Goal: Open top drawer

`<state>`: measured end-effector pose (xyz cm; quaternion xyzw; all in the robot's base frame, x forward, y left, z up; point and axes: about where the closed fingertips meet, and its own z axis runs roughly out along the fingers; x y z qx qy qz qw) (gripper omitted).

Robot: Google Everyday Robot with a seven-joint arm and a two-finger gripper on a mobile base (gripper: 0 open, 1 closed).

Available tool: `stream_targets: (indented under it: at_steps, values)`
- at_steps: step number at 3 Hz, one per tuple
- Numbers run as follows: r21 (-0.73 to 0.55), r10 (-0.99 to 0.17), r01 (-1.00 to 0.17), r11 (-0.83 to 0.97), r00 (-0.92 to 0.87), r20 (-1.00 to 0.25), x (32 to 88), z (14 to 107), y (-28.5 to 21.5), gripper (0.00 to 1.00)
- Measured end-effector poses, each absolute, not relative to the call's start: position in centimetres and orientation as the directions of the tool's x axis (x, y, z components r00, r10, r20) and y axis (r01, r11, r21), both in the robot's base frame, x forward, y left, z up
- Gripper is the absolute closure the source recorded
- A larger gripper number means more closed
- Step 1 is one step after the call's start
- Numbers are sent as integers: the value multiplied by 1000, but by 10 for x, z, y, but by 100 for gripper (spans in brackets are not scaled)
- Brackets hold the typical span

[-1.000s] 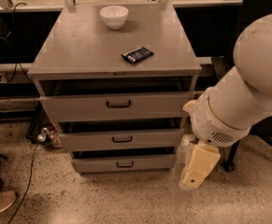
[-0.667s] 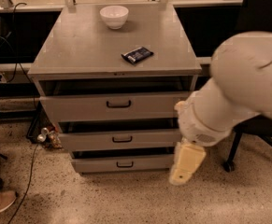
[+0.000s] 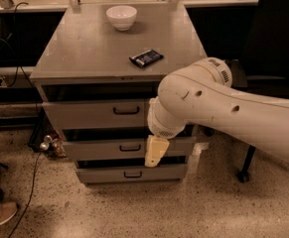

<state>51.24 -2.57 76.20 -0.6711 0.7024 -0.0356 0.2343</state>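
We see the gripper (image 3: 156, 151) hanging at frame centre before the middle drawer (image 3: 97, 149), just below and right of the top drawer (image 3: 92, 115) and its handle (image 3: 126, 110), probably placed to reach that handle; how open it is we cannot tell.

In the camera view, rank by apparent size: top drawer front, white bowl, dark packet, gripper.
1. top drawer front.
2. white bowl and dark packet, about alike.
Unranked: the gripper, hanging before the middle drawer, is nearer the camera, so its size misleads.
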Motion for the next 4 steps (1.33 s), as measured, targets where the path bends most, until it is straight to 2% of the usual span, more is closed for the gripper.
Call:
stream_targets:
  at_steps: [2, 4]
  values:
    - [-389, -960, -918, 80, 35, -279, 515, 766, -32, 0]
    - [-492, -957, -866, 88, 64, -284, 599, 754, -81, 0]
